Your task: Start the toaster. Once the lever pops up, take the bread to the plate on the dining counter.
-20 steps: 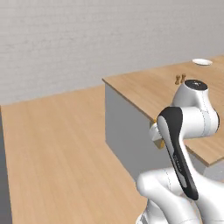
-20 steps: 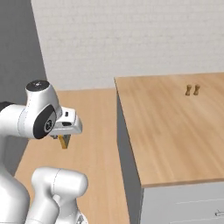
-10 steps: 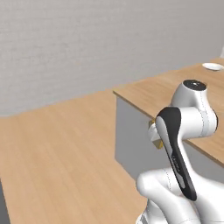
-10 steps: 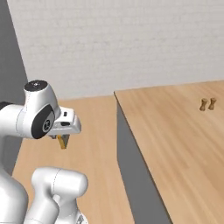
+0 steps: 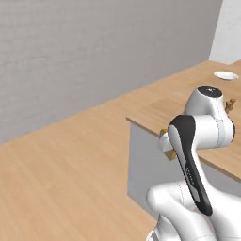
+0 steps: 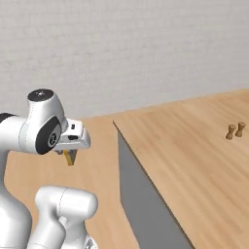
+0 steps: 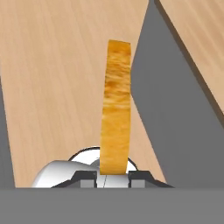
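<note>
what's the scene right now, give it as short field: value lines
gripper: shut on the bread
bread: toasted slice held edge-on between the fingers, carried in the air beside the counter
plate: white, bare, on the far part of the dining counter
dining counter: light wood top, grey side panel
small wooden pieces: two, standing on the counter
task stage: bread not yet on the plate

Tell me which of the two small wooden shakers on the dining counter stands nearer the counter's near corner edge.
The left shaker in the right base view: it sits slightly lower and closer to the dining counter corner than its partner, the right shaker, beside it.
</note>
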Robot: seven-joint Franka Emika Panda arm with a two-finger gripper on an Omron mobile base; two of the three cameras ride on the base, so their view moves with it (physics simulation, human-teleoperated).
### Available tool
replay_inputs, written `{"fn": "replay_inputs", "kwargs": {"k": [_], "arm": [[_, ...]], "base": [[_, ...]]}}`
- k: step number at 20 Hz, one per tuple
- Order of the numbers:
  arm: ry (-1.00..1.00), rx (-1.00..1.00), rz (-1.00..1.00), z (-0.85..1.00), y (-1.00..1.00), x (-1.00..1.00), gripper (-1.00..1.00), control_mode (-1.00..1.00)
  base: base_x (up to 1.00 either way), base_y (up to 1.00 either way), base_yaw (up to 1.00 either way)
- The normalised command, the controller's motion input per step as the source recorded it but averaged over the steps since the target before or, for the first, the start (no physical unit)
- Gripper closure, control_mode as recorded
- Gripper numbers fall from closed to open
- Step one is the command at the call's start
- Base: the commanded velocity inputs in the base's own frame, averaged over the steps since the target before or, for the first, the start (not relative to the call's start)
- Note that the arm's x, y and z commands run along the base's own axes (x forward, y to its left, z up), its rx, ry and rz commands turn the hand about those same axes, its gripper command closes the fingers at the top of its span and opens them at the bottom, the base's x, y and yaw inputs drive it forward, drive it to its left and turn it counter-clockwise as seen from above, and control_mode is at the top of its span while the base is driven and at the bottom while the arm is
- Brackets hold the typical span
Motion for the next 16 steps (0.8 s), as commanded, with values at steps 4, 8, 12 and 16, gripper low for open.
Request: {"fn": "replay_inputs", "kwargs": {"k": [4, 8, 12, 16], "arm": [[0.00, 0.00, 0.00, 0.00, 0.00, 0.00, 1.00, 1.00], [0.00, 0.00, 0.00, 0.00, 0.00, 0.00, 1.00, 1.00], [0.00, 0.00, 0.00, 0.00, 0.00, 0.00, 1.00, 1.00], [0.00, 0.00, 0.00, 0.00, 0.00, 0.00, 1.00, 1.00]], "base": [[1.00, 0.99, -0.37], [1.00, 1.00, -0.39], [0.91, 1.00, -0.43], [0.76, 1.00, -0.45]]}}
